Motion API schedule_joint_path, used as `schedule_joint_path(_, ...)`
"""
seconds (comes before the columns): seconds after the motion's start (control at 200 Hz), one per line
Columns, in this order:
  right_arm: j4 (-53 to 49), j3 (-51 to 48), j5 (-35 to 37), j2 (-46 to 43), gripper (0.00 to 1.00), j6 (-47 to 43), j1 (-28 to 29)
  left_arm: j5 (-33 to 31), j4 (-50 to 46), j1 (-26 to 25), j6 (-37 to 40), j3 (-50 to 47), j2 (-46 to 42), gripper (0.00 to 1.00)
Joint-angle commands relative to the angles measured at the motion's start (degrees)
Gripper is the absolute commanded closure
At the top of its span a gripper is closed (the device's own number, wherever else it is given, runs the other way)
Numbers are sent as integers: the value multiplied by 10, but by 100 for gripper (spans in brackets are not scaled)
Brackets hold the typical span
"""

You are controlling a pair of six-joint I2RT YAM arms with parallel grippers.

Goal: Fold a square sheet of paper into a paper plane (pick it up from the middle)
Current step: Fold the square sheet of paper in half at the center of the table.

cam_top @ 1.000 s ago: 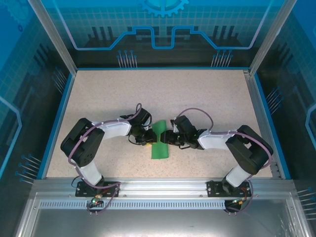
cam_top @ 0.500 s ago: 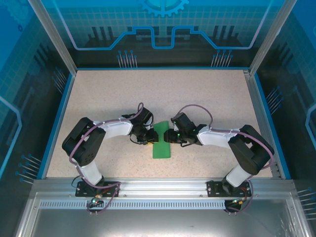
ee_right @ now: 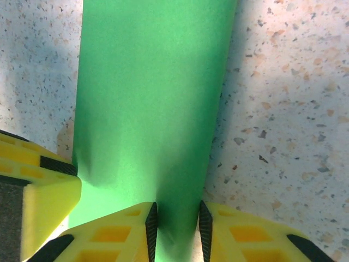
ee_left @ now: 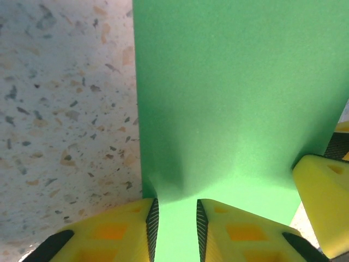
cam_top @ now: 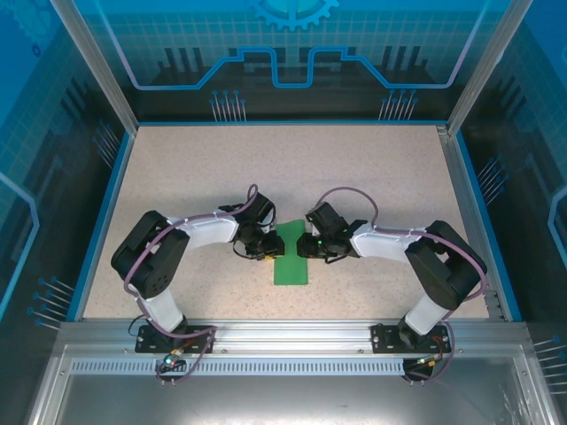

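The square sheet of paper (cam_top: 291, 258) is green and folded into a long strip, wider toward the near end, lying on the speckled table between both arms. My left gripper (cam_top: 268, 247) reaches in from the left. Its jaws (ee_left: 175, 206) stand narrowly apart over the paper (ee_left: 229, 93). My right gripper (cam_top: 306, 245) comes in from the right, with its jaws (ee_right: 176, 208) standing narrowly apart over the paper's (ee_right: 147, 93) right edge. A sliver of table shows beside one pad. Each wrist view catches a yellow finger of the other gripper at its edge.
The speckled table (cam_top: 372, 177) has a blue rim and aluminium frame posts around it. Both arm bases are bolted at the near rail (cam_top: 283, 336). Open tabletop lies behind and to both sides of the paper.
The right gripper has slid a little right and its jaws have narrowed. The paper has turned slightly, and the left gripper has stayed in place.
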Motion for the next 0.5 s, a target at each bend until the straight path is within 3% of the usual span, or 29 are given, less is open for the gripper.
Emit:
schedule_joint_path(0.0,-20,13,11,9,72,-13,-5,-12,-32,-5,17,23,-27,71)
schedule_joint_path(0.495,-8,-11,7,-5,73,-11,-17,-28,-63,-5,30,43,-37,70)
